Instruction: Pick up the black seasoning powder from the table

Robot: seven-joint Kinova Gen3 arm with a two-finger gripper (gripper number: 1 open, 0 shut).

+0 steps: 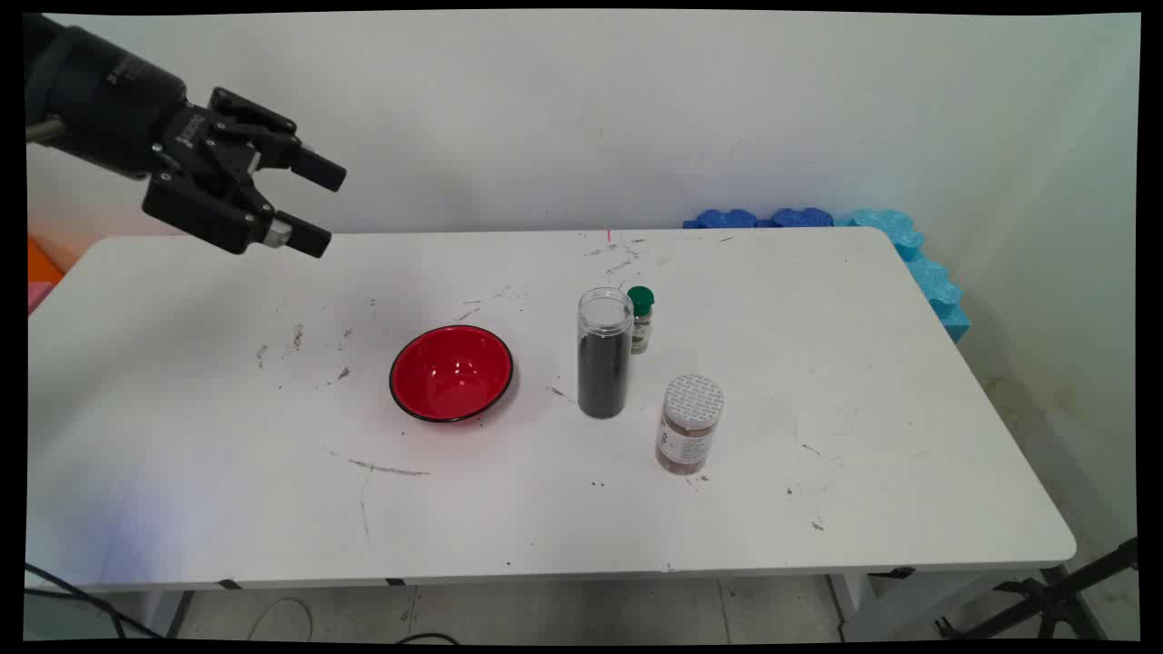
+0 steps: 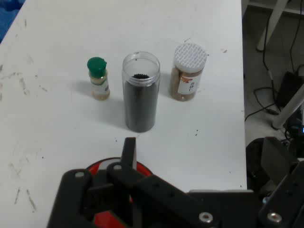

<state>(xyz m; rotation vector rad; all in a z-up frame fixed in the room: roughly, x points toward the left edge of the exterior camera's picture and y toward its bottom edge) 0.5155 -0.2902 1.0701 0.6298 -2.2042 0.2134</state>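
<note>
One red bowl, three jars

Free room and obstacles on the table.
Left and right parts open; red bowl, tall jar, green-capped bottle, white-lidded jar crowd centre w/ narrow gaps.

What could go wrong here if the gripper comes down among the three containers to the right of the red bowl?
The tall open jar has no lid and holds dark grains, so a knock could tip it and spill them. The green-capped bottle stands close behind it and the white-lidded jar close in front, leaving little room for the open gripper, which hangs high at the left.
</note>
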